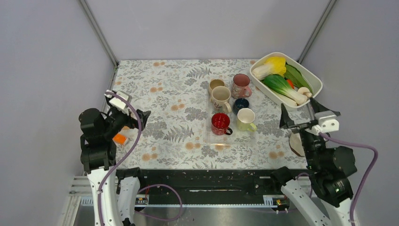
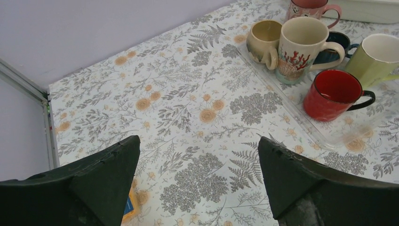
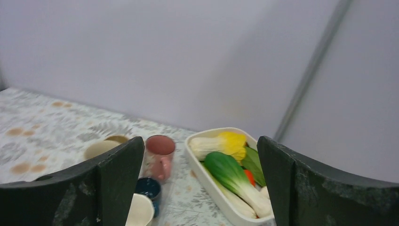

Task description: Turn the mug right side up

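Right hand (image 3: 200, 146) & left hand (image 2: 197, 146) both gape empty at the sides; pale-green mug (image 1: 245, 118), like the other mugs (image 1: 221, 123), stands mouth-up on clear tray (image 1: 212, 137) mid-worktop (image 1: 164, 84), so task prob. done.

The cloth (image 1: 164, 94) was matt and smooth with a printed pattern; fabric or vinyl could not be told. Near the middle of it, the red mug (image 2: 331, 94) had a glossy glaze, and the cream mug (image 2: 301, 47) looked like smooth ceramic with a softer sheen. The tray (image 2: 294, 110) under them was clear, shiny plastic. At two o'clock the tub (image 1: 270, 92) looked like smooth white plastic, its greens (image 1: 277, 84) waxy. The left fingers (image 2: 108, 174) were matt black and grainy. The cable (image 1: 353, 142) at four o'clock had a smooth purple sheath.
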`<state>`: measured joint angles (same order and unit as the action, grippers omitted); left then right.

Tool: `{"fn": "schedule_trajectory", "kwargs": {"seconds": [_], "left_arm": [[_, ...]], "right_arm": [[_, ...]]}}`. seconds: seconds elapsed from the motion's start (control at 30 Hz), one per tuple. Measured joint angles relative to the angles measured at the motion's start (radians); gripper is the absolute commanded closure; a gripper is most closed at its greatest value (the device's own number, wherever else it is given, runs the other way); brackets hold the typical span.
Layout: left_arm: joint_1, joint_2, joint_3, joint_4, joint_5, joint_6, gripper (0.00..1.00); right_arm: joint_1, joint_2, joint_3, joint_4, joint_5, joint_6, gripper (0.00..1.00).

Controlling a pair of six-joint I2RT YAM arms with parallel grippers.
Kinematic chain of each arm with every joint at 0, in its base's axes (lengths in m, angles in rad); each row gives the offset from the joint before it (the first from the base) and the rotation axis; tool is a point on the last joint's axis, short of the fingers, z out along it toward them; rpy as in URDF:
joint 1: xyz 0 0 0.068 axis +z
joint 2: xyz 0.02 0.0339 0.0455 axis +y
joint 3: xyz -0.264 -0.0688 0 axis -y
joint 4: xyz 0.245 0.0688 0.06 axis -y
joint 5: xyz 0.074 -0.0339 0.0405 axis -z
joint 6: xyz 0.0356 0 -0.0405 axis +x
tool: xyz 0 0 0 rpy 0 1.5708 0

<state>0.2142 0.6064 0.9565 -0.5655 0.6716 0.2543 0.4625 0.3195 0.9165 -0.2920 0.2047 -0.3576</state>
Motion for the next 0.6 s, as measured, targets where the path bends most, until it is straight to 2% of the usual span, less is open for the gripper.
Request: {"fn": "schedule_trajectory", "kwargs": {"seconds": [0.13,0.23,0.6], "left_arm": [[0.000,-0.041,-0.037,-0.021,0.000,0.011,0.01],[0.000,-0.047,-0.048,-0.011,-0.021,0.008,0.01],[0.000,-0.065,-0.091,0.042,-0.103,-0.019,0.01]], "right_arm": [[-0.039,-0.101,-0.094,0.087,0.167,-0.024,0.01],[-0.061,-0.135,-0.142,0.087,0.236,-0.033,0.01],[-0.097,-0.157,-0.169,0.085,0.256,-0.003,0.00]]}}
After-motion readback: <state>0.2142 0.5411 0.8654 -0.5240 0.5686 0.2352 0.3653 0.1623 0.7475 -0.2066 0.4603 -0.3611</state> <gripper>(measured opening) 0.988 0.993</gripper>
